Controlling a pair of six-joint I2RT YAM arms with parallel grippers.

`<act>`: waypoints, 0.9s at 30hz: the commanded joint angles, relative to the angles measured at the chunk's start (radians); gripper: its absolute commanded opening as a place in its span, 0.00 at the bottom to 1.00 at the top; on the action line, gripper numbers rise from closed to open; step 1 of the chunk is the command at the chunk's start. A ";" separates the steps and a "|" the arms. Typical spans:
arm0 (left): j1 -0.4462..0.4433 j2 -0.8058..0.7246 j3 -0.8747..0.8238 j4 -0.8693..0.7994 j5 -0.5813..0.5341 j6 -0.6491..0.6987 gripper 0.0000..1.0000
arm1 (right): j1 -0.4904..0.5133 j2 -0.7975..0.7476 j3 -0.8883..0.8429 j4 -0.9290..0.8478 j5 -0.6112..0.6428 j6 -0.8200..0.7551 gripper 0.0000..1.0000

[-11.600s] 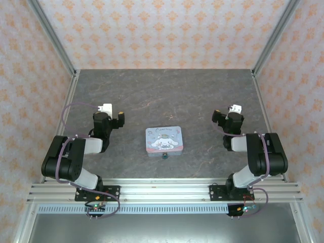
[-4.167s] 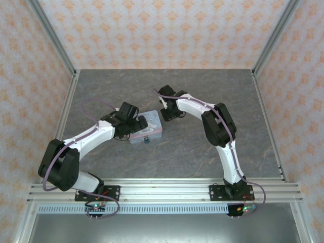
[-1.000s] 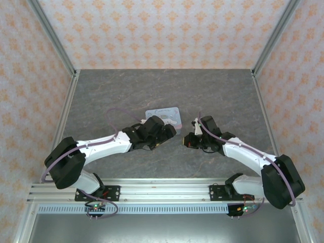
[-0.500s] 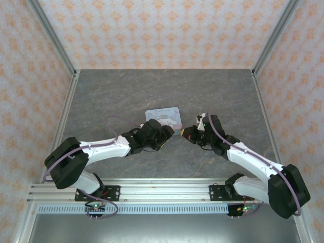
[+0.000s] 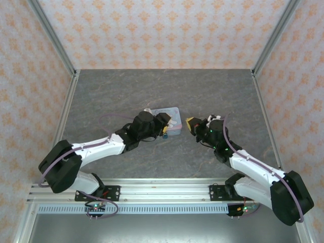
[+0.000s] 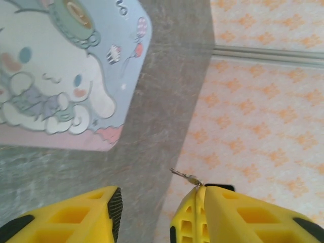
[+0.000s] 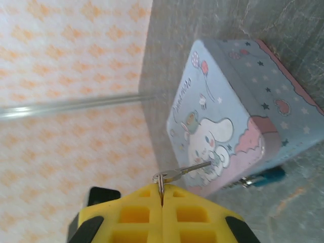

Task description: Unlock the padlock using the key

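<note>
The key [image 7: 185, 169] is clenched by its ring in the jaws of the right gripper [image 7: 162, 191], blade aimed toward the padlock [image 7: 268, 175], lower right at the edge of the tin box [image 7: 223, 101]. The left gripper [image 6: 144, 202] is held parted and empty, presumably to take the key from the right gripper.

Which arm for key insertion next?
Left, once it has taken the key. The right gripper is shut on the key, which points toward the tin box and padlock. The left gripper is open, holding nothing.
</note>
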 commanded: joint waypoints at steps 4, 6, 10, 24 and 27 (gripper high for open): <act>-0.001 0.101 0.077 0.140 0.045 -0.071 0.46 | 0.014 0.000 0.033 0.131 0.052 0.103 0.00; -0.003 0.116 0.094 0.149 0.047 -0.077 0.46 | 0.020 0.007 0.044 0.143 0.043 0.106 0.00; -0.012 0.138 0.123 0.158 0.046 -0.086 0.46 | 0.030 0.014 0.055 0.156 0.039 0.110 0.00; -0.023 0.202 0.152 0.271 0.046 -0.178 0.45 | 0.070 0.045 0.059 0.187 0.056 0.112 0.00; -0.025 0.203 0.156 0.277 0.044 -0.182 0.45 | 0.073 0.048 0.060 0.185 0.056 0.111 0.00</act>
